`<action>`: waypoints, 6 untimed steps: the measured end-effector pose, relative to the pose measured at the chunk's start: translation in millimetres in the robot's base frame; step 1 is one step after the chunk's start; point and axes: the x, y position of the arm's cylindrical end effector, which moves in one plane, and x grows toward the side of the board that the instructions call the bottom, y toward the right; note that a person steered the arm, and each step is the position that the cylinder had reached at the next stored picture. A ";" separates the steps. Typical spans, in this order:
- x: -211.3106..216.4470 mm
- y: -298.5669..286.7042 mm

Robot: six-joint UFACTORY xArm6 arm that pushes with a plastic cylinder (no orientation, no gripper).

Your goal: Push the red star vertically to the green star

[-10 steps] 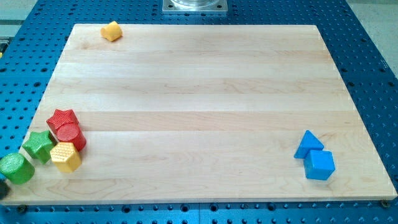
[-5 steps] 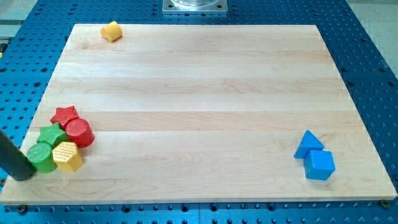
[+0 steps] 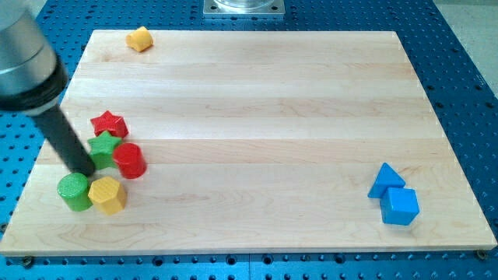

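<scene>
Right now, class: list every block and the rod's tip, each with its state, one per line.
my tip: down, left of green star
red star: touching green star
green star: beside red cylinder
red cylinder: upright
green cylinder: touching yellow hexagon
yellow hexagon: near bottom-left

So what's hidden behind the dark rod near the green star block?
My tip sits at the green star block's left edge, just above the green cylinder. The rod covers part of the wooden board and possibly the star's left point; that cannot be seen.
</scene>
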 end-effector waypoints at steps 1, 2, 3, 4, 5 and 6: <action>-20.5 12.3; -7.0 23.3; -72.8 27.8; -130.3 -5.2; -146.5 16.7; -141.8 18.0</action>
